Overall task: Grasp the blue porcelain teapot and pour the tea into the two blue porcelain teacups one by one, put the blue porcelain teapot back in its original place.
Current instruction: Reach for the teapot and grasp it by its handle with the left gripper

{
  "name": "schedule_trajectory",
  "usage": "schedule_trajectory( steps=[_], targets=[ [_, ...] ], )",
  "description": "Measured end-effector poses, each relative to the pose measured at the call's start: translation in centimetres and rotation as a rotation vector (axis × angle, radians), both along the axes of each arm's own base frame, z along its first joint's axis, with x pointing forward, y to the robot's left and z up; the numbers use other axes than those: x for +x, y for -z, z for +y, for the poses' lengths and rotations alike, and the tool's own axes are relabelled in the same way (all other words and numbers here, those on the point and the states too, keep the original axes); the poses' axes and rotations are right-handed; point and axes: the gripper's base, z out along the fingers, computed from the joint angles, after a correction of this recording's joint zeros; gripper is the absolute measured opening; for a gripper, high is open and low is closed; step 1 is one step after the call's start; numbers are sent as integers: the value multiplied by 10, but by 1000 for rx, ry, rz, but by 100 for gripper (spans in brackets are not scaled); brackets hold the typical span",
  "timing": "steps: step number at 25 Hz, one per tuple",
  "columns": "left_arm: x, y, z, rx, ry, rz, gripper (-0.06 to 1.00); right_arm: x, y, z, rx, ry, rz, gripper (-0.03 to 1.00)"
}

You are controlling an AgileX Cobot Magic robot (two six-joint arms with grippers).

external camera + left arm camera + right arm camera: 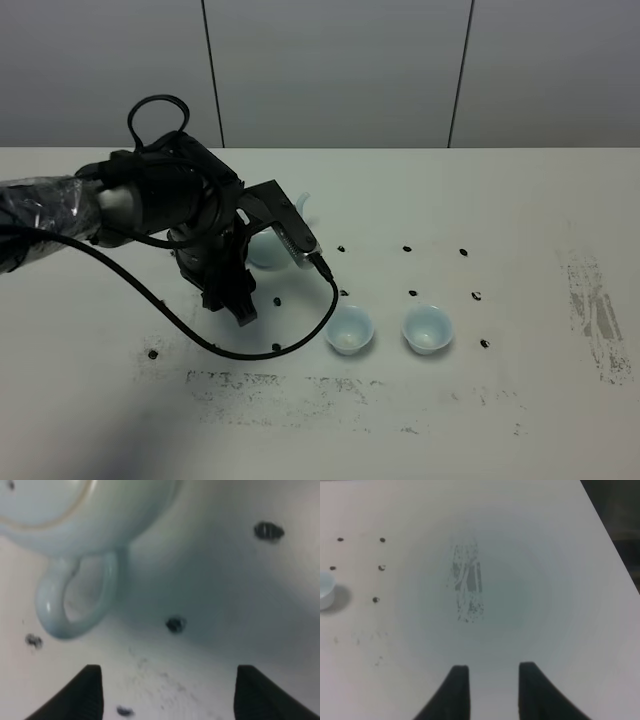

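Observation:
The pale blue porcelain teapot (pixel 266 252) stands on the white table, mostly hidden behind my left arm; its spout (pixel 303 206) pokes out at the far side. In the left wrist view the teapot's body (pixel 85 505) and loop handle (pixel 75 605) are close ahead. My left gripper (pixel 242 302) (pixel 167 700) is open and empty, just short of the handle, not touching it. The two blue teacups (pixel 349 329) (pixel 427 329) stand side by side to the right of the teapot. One cup's edge shows in the right wrist view (pixel 325 590). My right gripper (pixel 494 690) is narrowly open, empty, over bare table.
The white table (pixel 520 200) carries black dot marks (pixel 407 248) and scuffed grey patches (pixel 595 300) at the right and along the front. A black cable (pixel 200 335) loops from the left arm down near the left cup. The table's right edge shows in the right wrist view (pixel 607 525).

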Motion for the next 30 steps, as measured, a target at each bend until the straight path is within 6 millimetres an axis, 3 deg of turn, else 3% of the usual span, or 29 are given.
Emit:
schedule_trajectory(
  steps=[6,9,13,18,30],
  targets=[
    [-16,-61,10,-153,-69,-8,58,0,0,0,0,0,0,23],
    [-4,-69,25,-233,-111,-16,58,0,0,0,0,0,0,23],
    [18,-60,41,-264,-104,-16,58,0,0,0,0,0,0,23],
    [38,-38,42,-272,-41,1,58,0,0,0,0,0,0,23],
    [57,-4,32,-353,4,0,58,0,0,0,0,0,0,23]
  ],
)
